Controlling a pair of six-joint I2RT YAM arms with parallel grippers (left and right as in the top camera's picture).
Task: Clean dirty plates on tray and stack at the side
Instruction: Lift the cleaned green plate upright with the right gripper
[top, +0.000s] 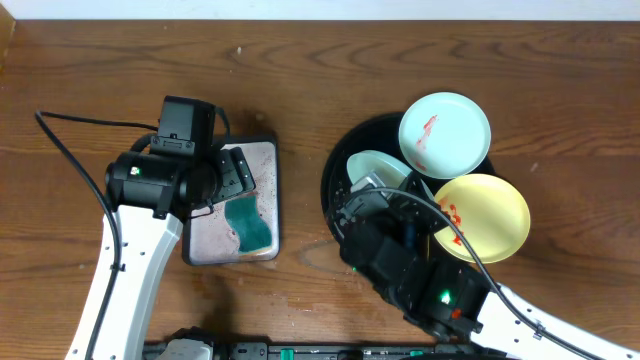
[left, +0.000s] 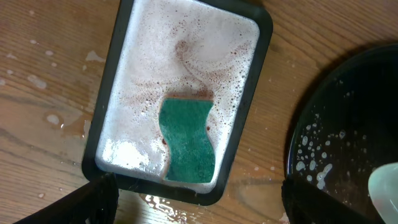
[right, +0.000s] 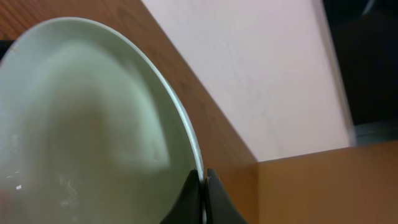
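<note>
While my right gripper (right: 203, 182) pinches its rim, the pale blue-white round plate (right: 93, 124) stands tipped up, spreading left of the jaws.

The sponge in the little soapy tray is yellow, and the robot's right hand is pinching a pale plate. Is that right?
Not quite. The sponge is green, not yellow; the left wrist view shows it lying in the little soapy tray. The right gripper is indeed pinching a pale plate by its rim.
</note>
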